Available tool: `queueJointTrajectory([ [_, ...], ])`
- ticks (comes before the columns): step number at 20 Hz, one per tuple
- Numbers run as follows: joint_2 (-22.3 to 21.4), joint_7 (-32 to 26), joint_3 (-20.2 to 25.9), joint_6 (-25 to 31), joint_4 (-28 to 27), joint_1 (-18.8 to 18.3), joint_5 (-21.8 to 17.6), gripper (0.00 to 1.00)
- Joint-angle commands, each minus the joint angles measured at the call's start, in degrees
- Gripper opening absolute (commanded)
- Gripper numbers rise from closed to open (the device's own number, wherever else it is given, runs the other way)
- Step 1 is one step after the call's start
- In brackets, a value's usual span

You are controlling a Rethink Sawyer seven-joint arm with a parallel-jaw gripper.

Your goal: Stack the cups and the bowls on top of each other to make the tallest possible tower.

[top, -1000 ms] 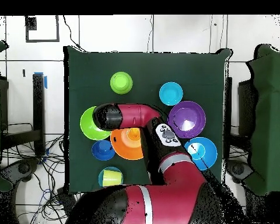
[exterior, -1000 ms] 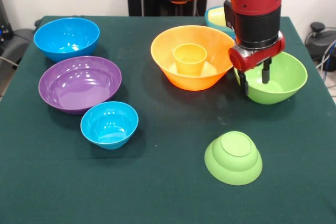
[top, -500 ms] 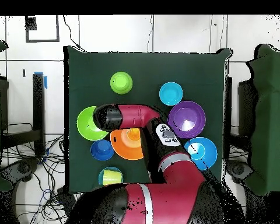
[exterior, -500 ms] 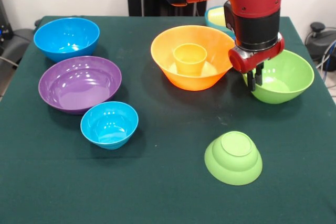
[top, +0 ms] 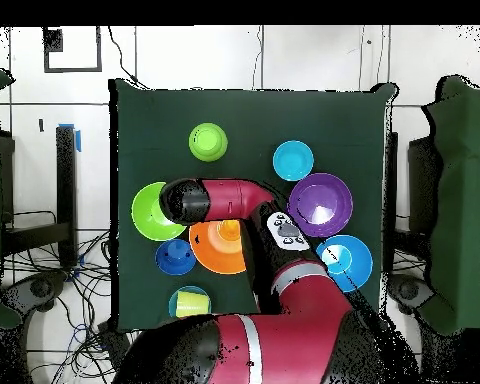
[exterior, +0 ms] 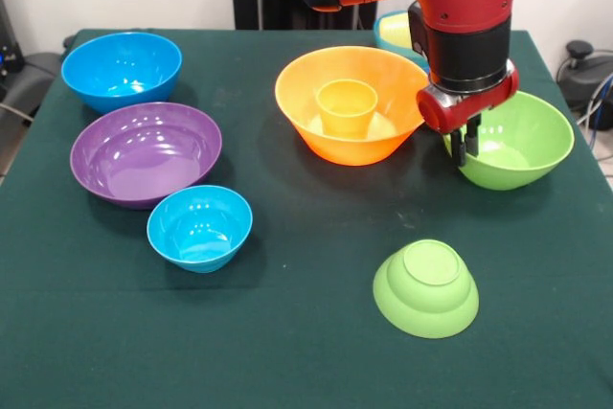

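I see my gripper (exterior: 465,144) with its two thin black fingers (exterior: 460,147) pinched close together on the near rim of the big lime green bowl (exterior: 517,141), so it is holding that bowl by its thin plastic edge. The bowl is smooth, round and shiny, and it looks tipped a little. Just beside the fingers, on the other side from the green bowl, sits the big orange bowl (exterior: 378,131), wide and glossy, with the little yellow cup (exterior: 347,107) standing upright inside it. Behind the arm I can make out a light blue bowl (exterior: 391,31) with something pale yellow in it, but most of it is hidden. In front of the fingers, nearer the camera, a small lime green bowl (exterior: 426,288) lies upside down, a round dome with a flat ring on top. Far off to the side of the orange bowl are three more shiny bowls: a deep blue one (exterior: 122,69), a wide purple one (exterior: 146,152), and a small light blue one (exterior: 199,227). All rest on the bench (exterior: 287,352), which has a soft dark green cloth.
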Motion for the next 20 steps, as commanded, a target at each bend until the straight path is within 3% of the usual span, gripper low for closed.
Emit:
queueJointTrajectory([
  [1,1.8,2.1,1.9,5.6,-3.2,0.9,-1.9,0.0],
  [8,1.3,3.6,4.6,7.9,-0.4,-1.2,1.4,0.0],
  [20,1.0,4.2,7.6,10.8,1.9,-3.3,3.7,0.0],
])
